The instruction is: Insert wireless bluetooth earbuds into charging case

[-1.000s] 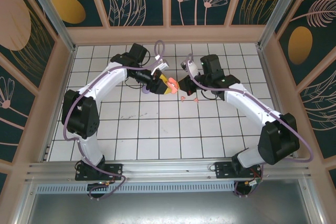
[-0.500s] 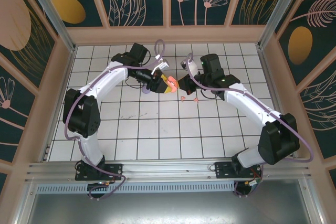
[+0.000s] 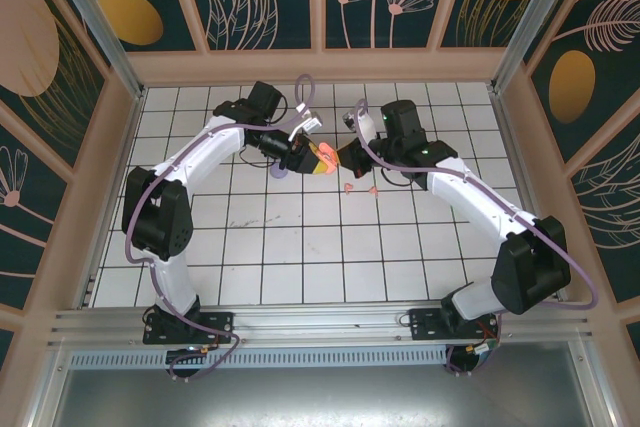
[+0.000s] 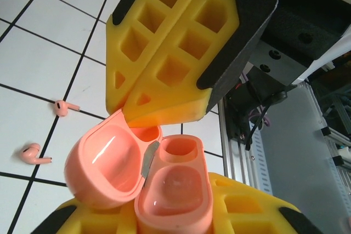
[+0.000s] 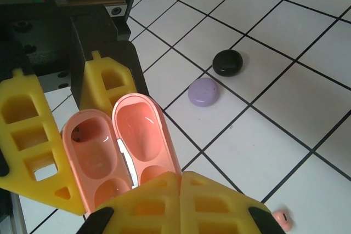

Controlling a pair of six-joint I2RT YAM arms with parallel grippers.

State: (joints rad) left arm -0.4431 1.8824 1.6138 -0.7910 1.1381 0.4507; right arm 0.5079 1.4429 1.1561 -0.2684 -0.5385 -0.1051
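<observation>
Left gripper (image 4: 170,212) clamped on the open pink case (image 4: 174,190); the case's sockets look empty. Right gripper (image 5: 181,178) closed on the rim of the case's lid (image 4: 104,163). Two pink earbuds (image 4: 66,107) lie on the tiles (image 4: 33,69) near the case, clear of it.

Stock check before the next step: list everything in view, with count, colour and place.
charging case: one, salmon-pink, open, held between both grippers
earbuds: two, pink, loose on the tiles beside the case
lilac pod: one, lilac, closed, on a tile
black pod: one, black, next to the lilac pod
table: one, white tiles
left gripper: one, yellow pads, shut on the case base
right gripper: one, yellow pads, shut, tips at the lid rim
</observation>
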